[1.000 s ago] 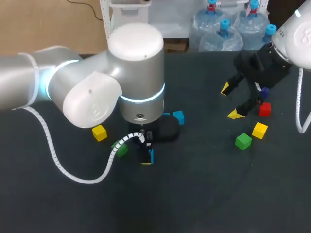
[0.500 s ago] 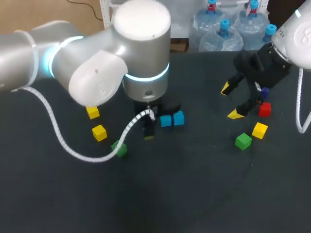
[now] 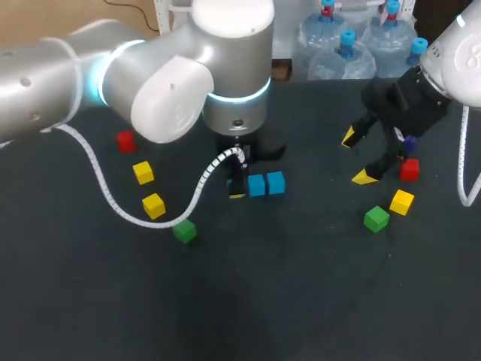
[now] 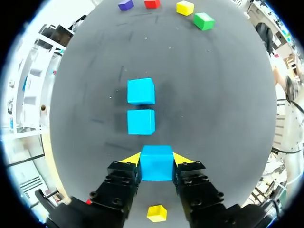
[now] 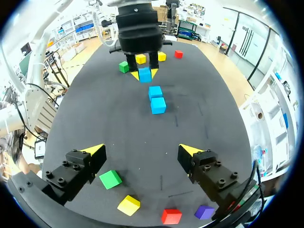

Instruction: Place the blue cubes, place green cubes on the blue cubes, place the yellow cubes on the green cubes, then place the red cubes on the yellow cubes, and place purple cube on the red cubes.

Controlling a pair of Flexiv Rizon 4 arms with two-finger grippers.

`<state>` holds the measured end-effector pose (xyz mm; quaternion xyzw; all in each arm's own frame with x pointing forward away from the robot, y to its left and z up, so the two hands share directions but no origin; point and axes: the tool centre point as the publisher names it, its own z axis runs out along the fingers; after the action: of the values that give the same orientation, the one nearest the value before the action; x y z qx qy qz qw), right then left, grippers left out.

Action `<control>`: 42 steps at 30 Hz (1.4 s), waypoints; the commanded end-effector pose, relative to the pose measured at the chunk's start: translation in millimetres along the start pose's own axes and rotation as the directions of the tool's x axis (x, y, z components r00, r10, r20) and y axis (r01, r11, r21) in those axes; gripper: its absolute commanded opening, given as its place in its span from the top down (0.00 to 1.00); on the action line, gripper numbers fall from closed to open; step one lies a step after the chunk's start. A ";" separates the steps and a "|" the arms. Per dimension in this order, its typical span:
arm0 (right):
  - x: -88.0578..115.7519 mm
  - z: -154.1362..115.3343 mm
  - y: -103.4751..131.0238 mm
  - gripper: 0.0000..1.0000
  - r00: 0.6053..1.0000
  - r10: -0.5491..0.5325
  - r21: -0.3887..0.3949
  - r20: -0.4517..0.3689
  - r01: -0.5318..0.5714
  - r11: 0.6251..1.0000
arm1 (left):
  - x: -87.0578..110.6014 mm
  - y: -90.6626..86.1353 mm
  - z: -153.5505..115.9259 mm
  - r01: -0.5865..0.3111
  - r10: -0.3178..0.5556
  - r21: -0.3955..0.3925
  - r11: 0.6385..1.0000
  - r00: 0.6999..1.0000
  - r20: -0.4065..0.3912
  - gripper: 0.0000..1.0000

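My left gripper [image 4: 156,160] is shut on a blue cube [image 4: 156,166], held just off the table. Two more blue cubes [image 4: 141,121] [image 4: 141,91] lie in a row straight ahead of it. In the head view the left gripper [image 3: 237,186] sits right beside the near blue cube [image 3: 257,185], with the second one [image 3: 276,182] past it. My right gripper [image 3: 357,158] hangs open and empty above the table's right side, near a red cube [image 3: 409,169], a yellow cube [image 3: 401,201], a green cube [image 3: 376,219] and a purple cube [image 3: 409,141].
On the left lie a red cube [image 3: 125,141], two yellow cubes [image 3: 143,173] [image 3: 153,204] and a green cube [image 3: 185,231]. My left arm's cable [image 3: 113,203] loops low over the yellow and green ones.
My left arm has carried its blue cube away from the front of the table, up beside the two blue cubes. The left red and yellow cubes have come into view. The right arm stayed still.
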<state>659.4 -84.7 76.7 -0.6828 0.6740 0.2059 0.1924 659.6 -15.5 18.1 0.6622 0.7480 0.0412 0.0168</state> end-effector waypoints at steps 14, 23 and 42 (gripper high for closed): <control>0.0 0.2 0.5 0.00 1.000 0.000 0.002 0.000 0.000 1.000 | -4.3 14.6 24.1 0.017 -0.018 0.052 0.999 1.000 0.020 1.00; 0.0 0.2 0.5 0.00 1.000 0.000 0.002 0.000 0.000 1.000 | 0.5 20.6 24.9 0.009 -0.009 0.053 0.999 1.000 0.005 1.00; 0.0 0.2 0.5 0.00 1.000 0.000 0.002 0.000 0.000 1.000 | -5.2 27.9 29.5 -0.010 0.009 0.068 0.998 1.000 0.006 1.00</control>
<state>659.4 -84.7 76.6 -0.6828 0.6740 0.2059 0.1924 684.9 -13.7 -7.7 0.6643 0.7473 0.0160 0.0021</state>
